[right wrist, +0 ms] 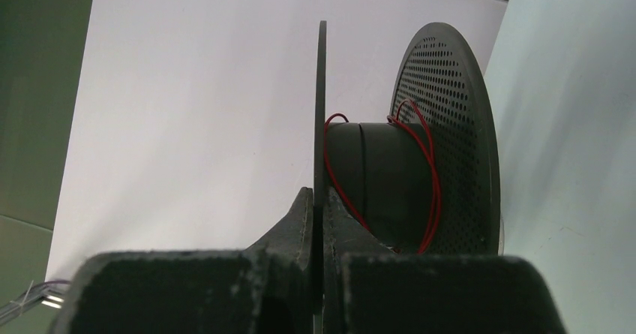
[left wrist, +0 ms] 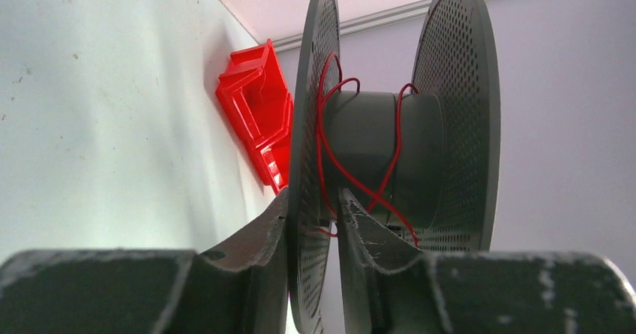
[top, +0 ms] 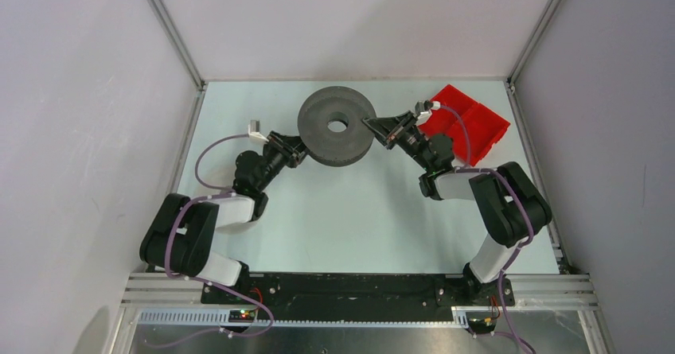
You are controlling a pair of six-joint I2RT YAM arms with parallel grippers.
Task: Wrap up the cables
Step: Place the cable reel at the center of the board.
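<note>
A dark grey flanged spool (top: pixel 337 127) is at the back middle of the table. A thin red cable (left wrist: pixel 322 142) runs in a few loose, crossing turns round its hub, also seen as the cable (right wrist: pixel 435 191) in the right wrist view. My left gripper (top: pixel 301 149) is at the spool's left edge. Its jaws (left wrist: pixel 315 195) straddle one perforated flange (left wrist: pixel 311 86); one finger lies against it and the other stands off it, so it is open. My right gripper (top: pixel 374 125) is at the spool's right edge, its jaws (right wrist: pixel 319 193) shut on the thin flange (right wrist: pixel 321 109).
A red bin (top: pixel 470 123) sits at the back right corner, just behind the right arm, and the red bin (left wrist: pixel 259 109) shows beyond the spool. Enclosure walls stand close behind and on both sides. Purple hoses loop off both arms.
</note>
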